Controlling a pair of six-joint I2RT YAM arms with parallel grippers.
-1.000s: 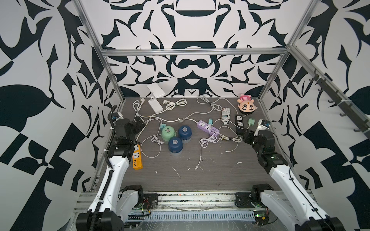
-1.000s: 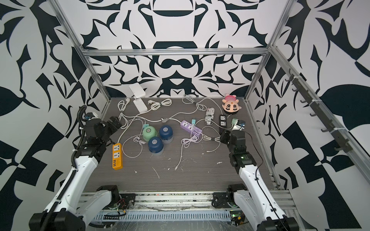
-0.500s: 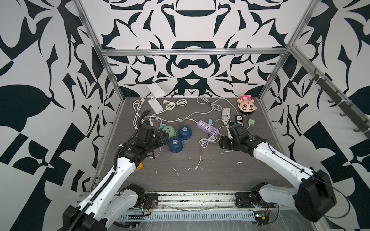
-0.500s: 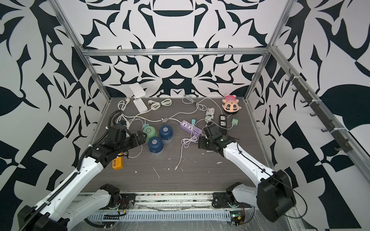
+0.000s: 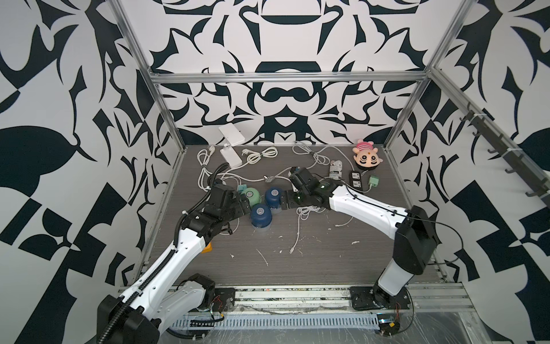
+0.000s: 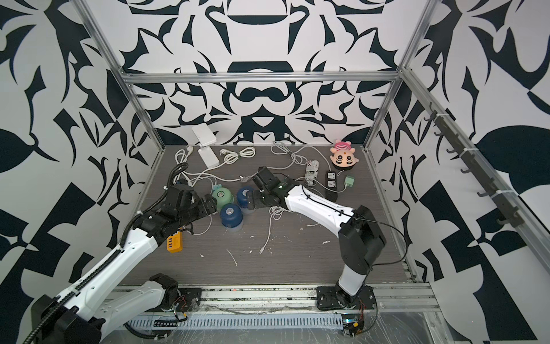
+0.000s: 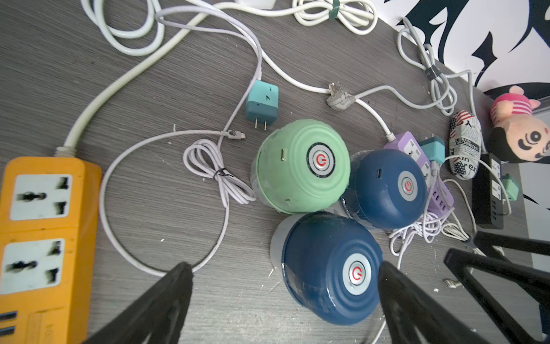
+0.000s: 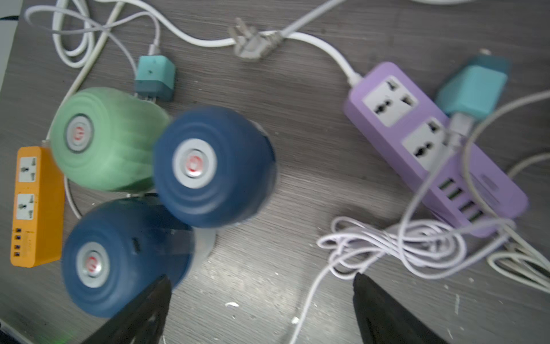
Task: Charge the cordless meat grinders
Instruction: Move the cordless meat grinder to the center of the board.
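Observation:
Three cordless meat grinders stand together on the table: a mint green one [image 5: 251,196] [image 7: 300,166] [image 8: 110,140], a far navy one [image 5: 273,196] [image 7: 384,187] [image 8: 208,166] and a near navy one [image 5: 261,215] [image 7: 327,268] [image 8: 119,256]. Each has a grey top button. My left gripper [image 5: 242,205] [image 7: 285,268] is open just left of them. In the left wrist view the near navy grinder shows between its fingertips [image 7: 181,274], ungripped. My right gripper [image 5: 284,201] [image 8: 262,281] is open at the far navy grinder's right, over bare table, holding nothing.
An orange power strip [image 7: 44,238] [image 6: 174,242] lies left under my left arm, a purple one [image 8: 431,149] right of the grinders beside a white cable bundle [image 8: 401,244]. Teal chargers [image 7: 262,102] [image 8: 473,89], a loose cable end [image 7: 235,134], a black strip [image 5: 355,180] and a plush [image 5: 367,158] lie around.
Both arms have swung in from the table's sides to the cluster of grinders. The right gripper's jaws have opened wider. The grinders have not moved.

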